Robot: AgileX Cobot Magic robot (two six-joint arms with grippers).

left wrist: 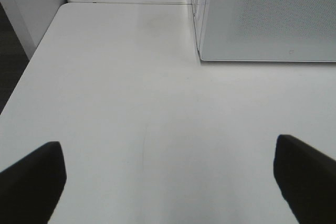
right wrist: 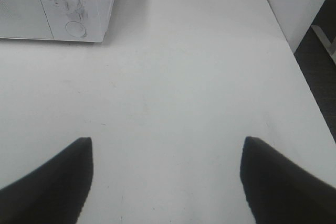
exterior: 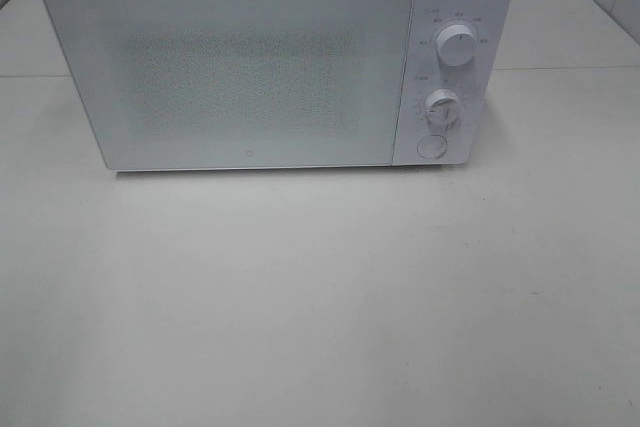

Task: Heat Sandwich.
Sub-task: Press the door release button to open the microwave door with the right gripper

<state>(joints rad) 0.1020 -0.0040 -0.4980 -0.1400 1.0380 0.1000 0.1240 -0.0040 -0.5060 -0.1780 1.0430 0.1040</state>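
Microwave (exterior: 250, 67) shut at 12 o'clock, sandwich unseen, left gripper (left wrist: 169, 145) and right gripper (right wrist: 167, 141) spread empty: start or finish, unclear.

tiny illegible lettering (exterior: 455, 17) around both dials (exterior: 456, 48) of the microwave (exterior: 250, 67)
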